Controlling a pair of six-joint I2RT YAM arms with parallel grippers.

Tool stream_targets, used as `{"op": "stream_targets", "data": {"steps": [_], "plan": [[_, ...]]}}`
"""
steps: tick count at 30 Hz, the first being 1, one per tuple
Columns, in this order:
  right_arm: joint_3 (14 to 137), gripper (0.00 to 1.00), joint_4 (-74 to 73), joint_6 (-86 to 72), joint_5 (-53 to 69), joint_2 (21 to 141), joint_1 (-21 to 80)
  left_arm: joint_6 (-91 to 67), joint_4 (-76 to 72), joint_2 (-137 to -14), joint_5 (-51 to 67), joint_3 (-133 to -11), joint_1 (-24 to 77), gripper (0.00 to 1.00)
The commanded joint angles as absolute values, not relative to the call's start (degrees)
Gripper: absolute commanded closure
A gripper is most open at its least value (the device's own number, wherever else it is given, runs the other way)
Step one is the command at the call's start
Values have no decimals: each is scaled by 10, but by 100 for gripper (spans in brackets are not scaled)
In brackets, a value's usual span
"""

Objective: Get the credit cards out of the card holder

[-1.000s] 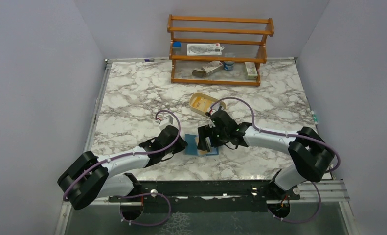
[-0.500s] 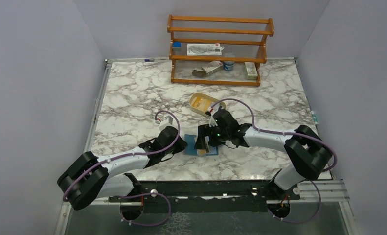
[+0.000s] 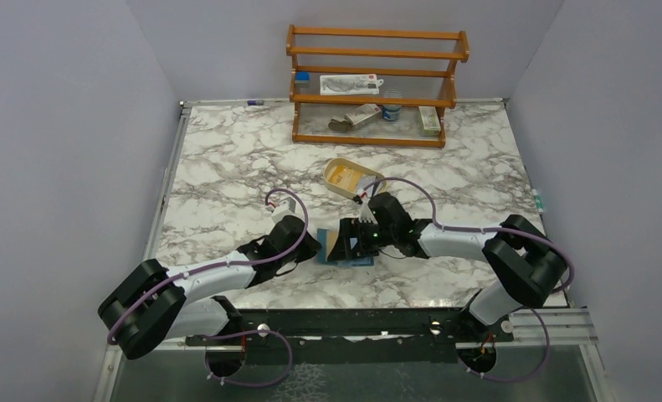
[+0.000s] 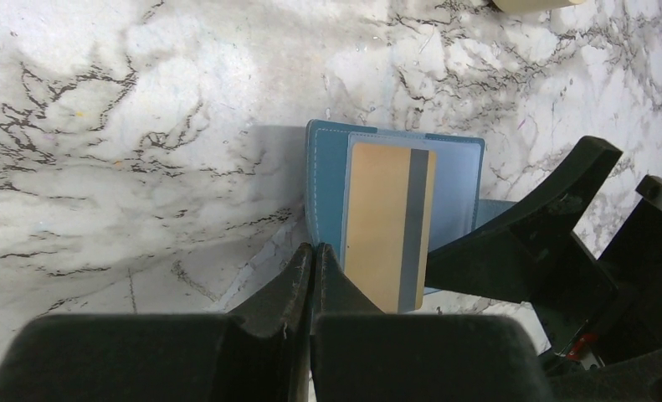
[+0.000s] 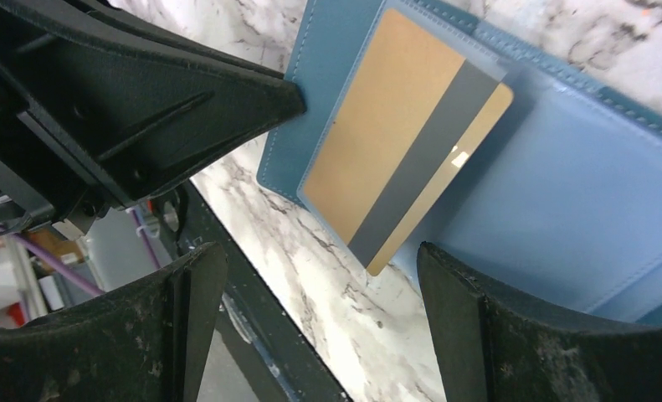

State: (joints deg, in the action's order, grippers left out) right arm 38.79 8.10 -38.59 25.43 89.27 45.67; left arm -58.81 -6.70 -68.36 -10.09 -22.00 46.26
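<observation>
The white marble-patterned bench (image 3: 227, 159) carries the small teal-blue bifold card holder (image 4: 328, 176), lying open near its near-centre between both arms. A tan plastic card with a dark grey stripe (image 5: 411, 151) rests on its paler inside. The left gripper (image 4: 312, 266), jaws closed, presses the holder's near-left edge; the right gripper (image 5: 323, 285) hovers over the card, jaws wide apart.

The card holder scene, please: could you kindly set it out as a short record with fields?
card holder: teal-blue, lying open on the marble table
card: tan with a grey stripe, partly in a slot, one end sticking out
left tool: shut, tip at the holder's edge
right tool: open, fingers either side of the card's free end, not gripping
tray: oval, tan, beyond the holder
</observation>
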Motion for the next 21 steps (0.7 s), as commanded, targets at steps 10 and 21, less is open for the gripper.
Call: {"op": "stream_targets", "data": {"steps": [10,21], "plan": [[333,11,258,-512,313,902,459,-597,-91,-681,-101,-210,464,100],[309,11,328,-549,309,899,459,-599,-94,-678,-101,-203,464,100]]}}
